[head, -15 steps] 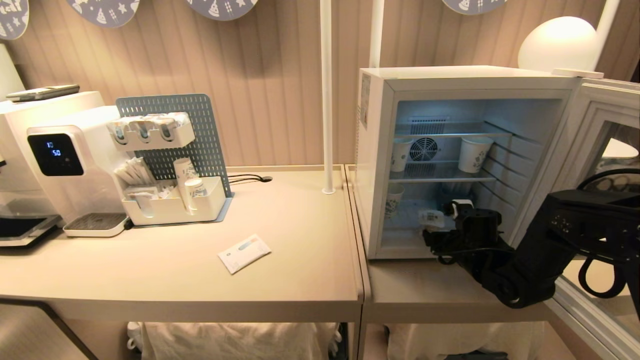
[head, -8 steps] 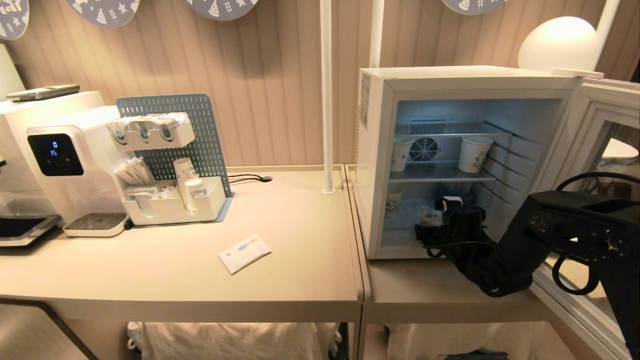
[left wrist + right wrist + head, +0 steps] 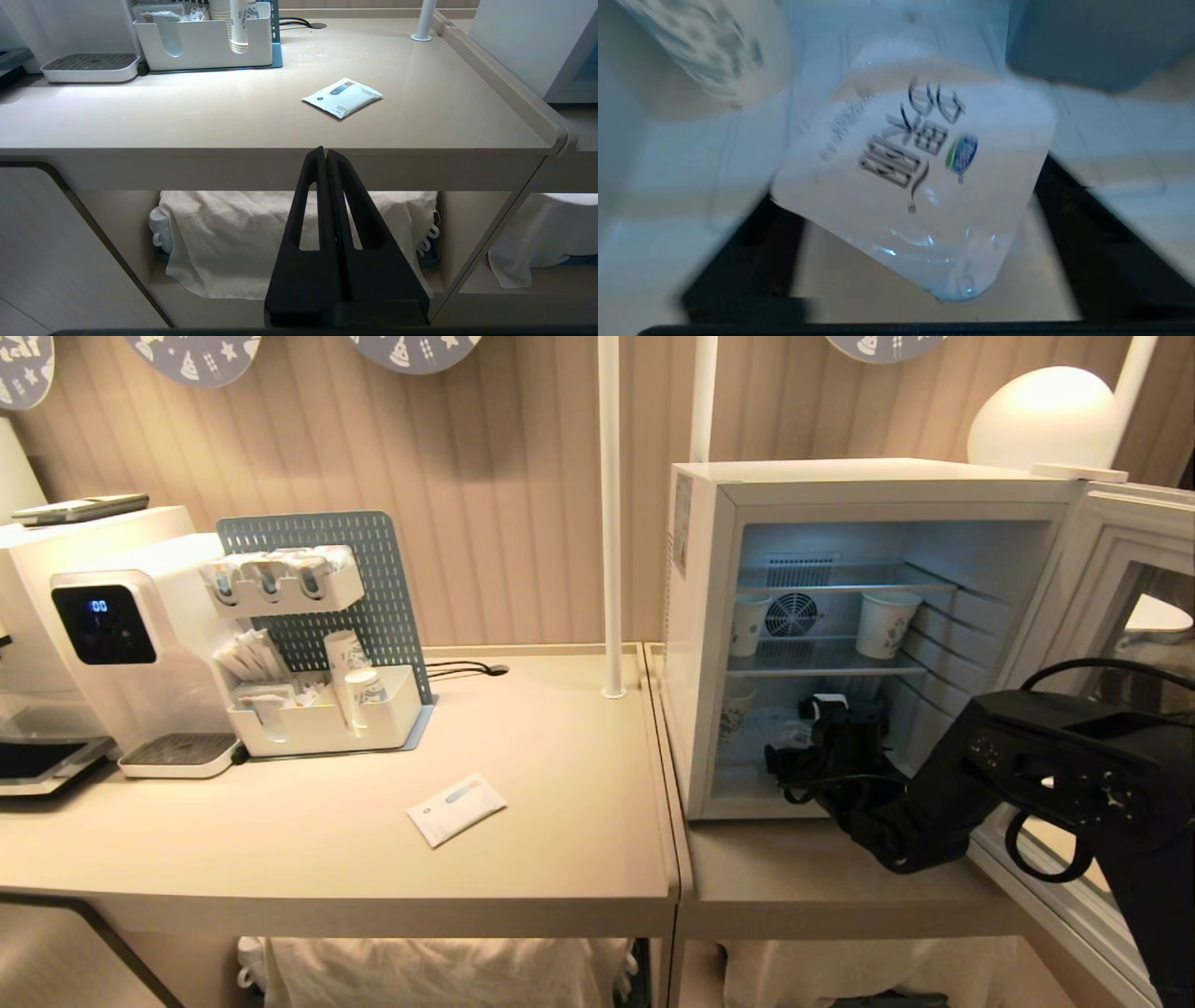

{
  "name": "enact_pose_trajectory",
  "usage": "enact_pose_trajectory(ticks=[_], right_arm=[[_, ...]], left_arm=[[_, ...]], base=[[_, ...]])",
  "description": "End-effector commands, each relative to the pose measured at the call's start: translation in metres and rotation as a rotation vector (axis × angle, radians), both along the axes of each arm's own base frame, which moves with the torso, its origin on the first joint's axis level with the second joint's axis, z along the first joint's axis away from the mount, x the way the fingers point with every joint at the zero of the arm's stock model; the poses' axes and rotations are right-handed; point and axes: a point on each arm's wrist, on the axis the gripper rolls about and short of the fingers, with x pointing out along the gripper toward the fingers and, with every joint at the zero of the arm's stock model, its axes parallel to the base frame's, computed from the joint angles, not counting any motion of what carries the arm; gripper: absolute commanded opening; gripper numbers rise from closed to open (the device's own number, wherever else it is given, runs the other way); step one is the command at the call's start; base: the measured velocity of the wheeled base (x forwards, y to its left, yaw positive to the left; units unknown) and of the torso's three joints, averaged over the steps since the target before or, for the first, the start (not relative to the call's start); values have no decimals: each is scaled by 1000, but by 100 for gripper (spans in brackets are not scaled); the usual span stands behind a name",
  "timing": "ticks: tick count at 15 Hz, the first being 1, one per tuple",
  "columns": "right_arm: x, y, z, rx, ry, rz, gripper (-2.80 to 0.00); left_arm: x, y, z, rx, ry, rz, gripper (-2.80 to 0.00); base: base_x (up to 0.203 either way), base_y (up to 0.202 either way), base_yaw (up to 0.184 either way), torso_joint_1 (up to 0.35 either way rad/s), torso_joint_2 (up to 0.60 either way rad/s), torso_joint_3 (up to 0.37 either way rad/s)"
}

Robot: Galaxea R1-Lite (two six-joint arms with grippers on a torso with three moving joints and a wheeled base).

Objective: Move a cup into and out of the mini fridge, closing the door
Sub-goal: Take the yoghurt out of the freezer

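The mini fridge (image 3: 700, 616) stands on the right table with its door (image 3: 1111, 579) swung wide open to the right. My right gripper (image 3: 801, 747) reaches into the fridge's bottom compartment. In the right wrist view the cup (image 3: 915, 177), white with a flat printed foil lid, sits on the fridge floor between my right gripper's (image 3: 920, 242) spread fingers (image 3: 738, 242), one on each side; the gripper is open. In the head view the gripper mostly hides the cup. My left gripper (image 3: 325, 154) is shut and empty, parked low before the left table's front edge.
Two tall paper cups (image 3: 885, 623) (image 3: 749, 625) stand on the fridge's middle shelf, another (image 3: 738, 705) at the lower left, close to my right gripper. A white packet (image 3: 456, 808), an organiser (image 3: 322, 709), a dispenser (image 3: 121, 644) and a pole (image 3: 611, 523) are on the left table.
My right arm has pushed further into the fridge's bottom compartment, so the gripper now covers the cup that showed just ahead of it. The left arm has not moved.
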Motion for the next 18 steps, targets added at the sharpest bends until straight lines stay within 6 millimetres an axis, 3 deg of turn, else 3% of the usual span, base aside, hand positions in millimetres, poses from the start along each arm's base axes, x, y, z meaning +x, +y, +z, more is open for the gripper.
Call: enact_pose_trajectory(ticks=[1,6,9,14,18], right_arm=[[1,0,-1,-1,2,-3,-280],[-13,-3,11,12,9,-6,-280],[-41,-5,46,46,-14,-2,-280],[-133,-2,130,70,-130,20,-280],[-221,-29,202,17,-336,-248,-280]], left_arm=[[0,0,0,0,1,0,-280],[0,0,0,0,1,0,-280],[0,0,0,0,1,0,-280],[0,0,0,0,1,0,-280],[0,0,0,0,1,0,-280]], base=[[0,0,0,0,0,0],[0,0,0,0,0,0],[0,0,0,0,0,0],[0,0,0,0,0,0],[0,0,0,0,0,0]])
